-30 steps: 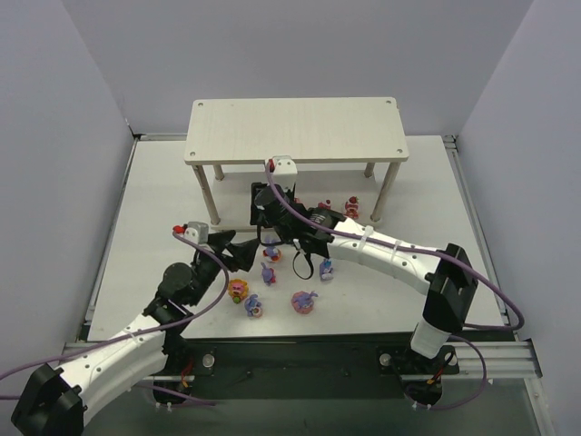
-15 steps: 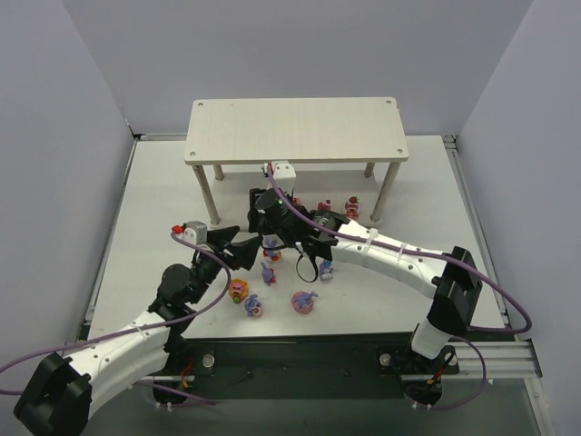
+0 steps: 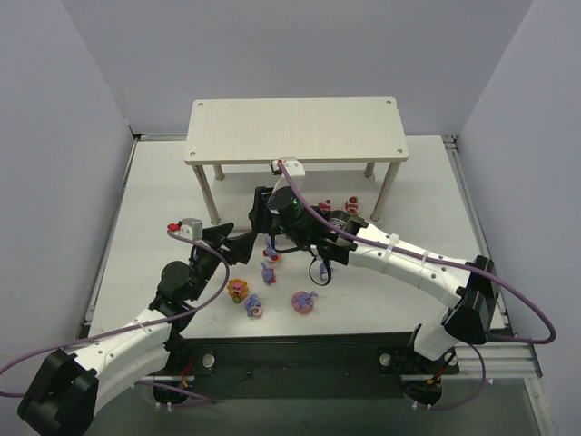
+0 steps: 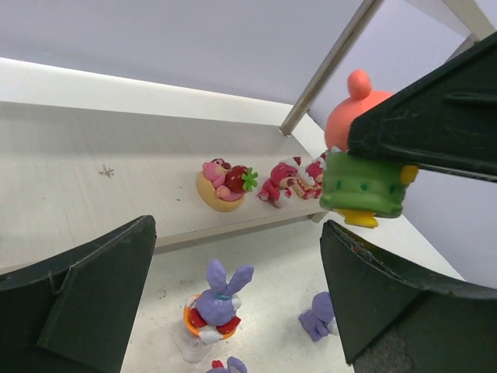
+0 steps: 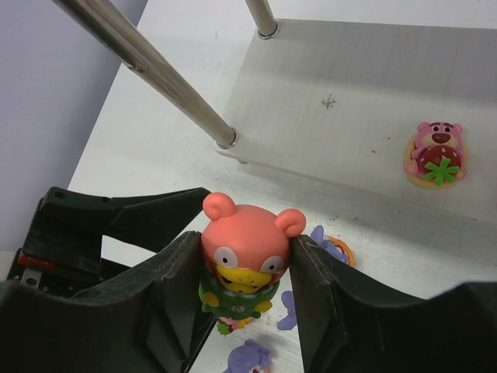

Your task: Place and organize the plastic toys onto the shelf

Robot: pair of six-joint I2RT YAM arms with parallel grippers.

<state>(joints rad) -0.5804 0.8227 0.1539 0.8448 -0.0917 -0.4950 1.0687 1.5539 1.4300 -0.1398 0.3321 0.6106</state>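
My right gripper (image 5: pixel 245 242) is clamped on one of the plastic toys, a round orange-pink figure (image 5: pixel 245 260) with two small ears, a yellow beak and a green body. One finger presses each of its sides. I hold it upright in the air, just in front of the near edge of the shelf's (image 3: pixel 295 129) lower board (image 5: pixel 349 93), close to a front corner leg (image 5: pixel 225 138).

My left gripper (image 4: pixel 241 303) has its fingers spread wide and holds nothing. It sits low in front of the shelf, facing the lower board, with the held figure up and to its right.

Three toys stand on the lower board. One is a pink bear with a strawberry on a yellow base (image 4: pixel 225 183). Two red-and-pink figures (image 4: pixel 283 180) stand just beside it.

More toys stand on the white table (image 3: pixel 154 209) in front of the shelf. A purple bunny in an orange ring (image 4: pixel 213 299) is nearest the board, with another purple bunny (image 4: pixel 318 317) near it. Farther from the shelf sit a yellow-and-pink figure (image 3: pixel 238 291), a small purple one (image 3: pixel 254 306) and a pink-and-purple one (image 3: pixel 304 302).
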